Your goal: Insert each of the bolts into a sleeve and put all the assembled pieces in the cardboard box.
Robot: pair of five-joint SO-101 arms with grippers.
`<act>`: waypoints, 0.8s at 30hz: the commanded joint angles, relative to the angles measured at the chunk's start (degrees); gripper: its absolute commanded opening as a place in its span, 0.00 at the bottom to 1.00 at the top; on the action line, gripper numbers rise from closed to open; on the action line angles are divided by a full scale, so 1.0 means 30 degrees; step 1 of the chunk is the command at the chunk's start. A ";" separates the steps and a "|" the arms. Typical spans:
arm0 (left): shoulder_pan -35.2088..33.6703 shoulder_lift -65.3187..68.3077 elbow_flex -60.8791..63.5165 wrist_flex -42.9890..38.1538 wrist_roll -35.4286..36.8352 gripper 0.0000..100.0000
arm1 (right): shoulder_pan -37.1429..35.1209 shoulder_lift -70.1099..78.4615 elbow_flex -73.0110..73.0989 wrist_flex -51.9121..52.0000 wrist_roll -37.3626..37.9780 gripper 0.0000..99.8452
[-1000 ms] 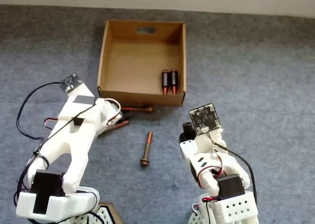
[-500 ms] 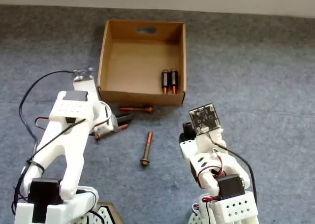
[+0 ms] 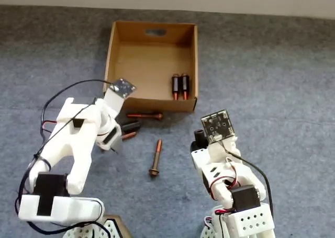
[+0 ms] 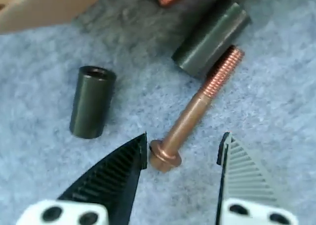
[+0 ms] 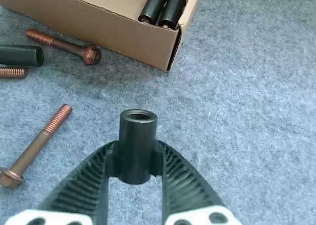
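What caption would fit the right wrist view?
Right gripper shut on a black sleeve, loose bolts and the cardboard box beyond.

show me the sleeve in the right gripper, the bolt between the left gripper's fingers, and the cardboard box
held sleeve (image 5: 138, 148), right wrist view, on its dark side wall
bolt (image 4: 190, 117), left wrist view, on its smooth shank
cardboard box (image 3: 152, 104), high view, on its near wall's outer face

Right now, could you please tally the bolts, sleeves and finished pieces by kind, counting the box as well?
Loose bolts: 3
Empty sleeves: 3, with one sleeve held in the right claw
Assembled pieces, lying in the cardboard box: 2
Cardboard box: 1
Total: 9
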 commanded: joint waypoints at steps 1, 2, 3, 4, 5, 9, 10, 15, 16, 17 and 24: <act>-0.0132 0.0249 -0.0630 -0.0264 -0.1172 0.24 | -0.0073 -0.0220 -0.0220 0.0044 -0.0059 0.01; -0.0103 0.0308 -0.0601 -0.0264 -0.1524 0.24 | -0.0073 -0.0220 -0.0220 0.0044 -0.0059 0.01; -0.0073 0.0366 -0.0601 -0.0264 -0.1817 0.22 | -0.0073 -0.0220 -0.0220 0.0044 -0.0059 0.01; -0.0073 0.0396 -0.0601 -0.0264 -0.2198 0.19 | -0.0073 -0.0220 -0.0220 0.0044 -0.0088 0.01; -0.0073 0.0396 -0.0601 -0.0234 -0.2579 0.15 | -0.0073 -0.0220 -0.0220 0.0044 -0.0088 0.01; -0.0044 0.0249 -0.0454 -0.0147 -0.4718 0.00 | -0.0073 -0.0220 -0.0220 0.0044 -0.0088 0.01; -0.0044 0.0249 -0.0454 -0.0117 -0.5040 0.01 | -0.0073 -0.0220 -0.0220 0.0044 -0.0088 0.01; 0.1421 0.0190 -0.0571 0.0850 -0.6740 0.01 | -0.0073 -0.0220 -0.0220 0.0044 -0.0088 0.01; 0.1919 0.0161 -0.0630 0.1524 -0.7297 0.01 | -0.0073 -0.0220 -0.0220 0.0044 -0.0088 0.01; 0.2476 -0.0044 -0.0630 0.2139 -0.7912 0.01 | -0.0073 -0.0220 -0.0220 0.0044 -0.0088 0.01; 0.3971 -0.2886 -0.0630 0.5832 -1.3187 0.01 | -0.0073 -0.0220 -0.0220 0.0044 -0.0088 0.01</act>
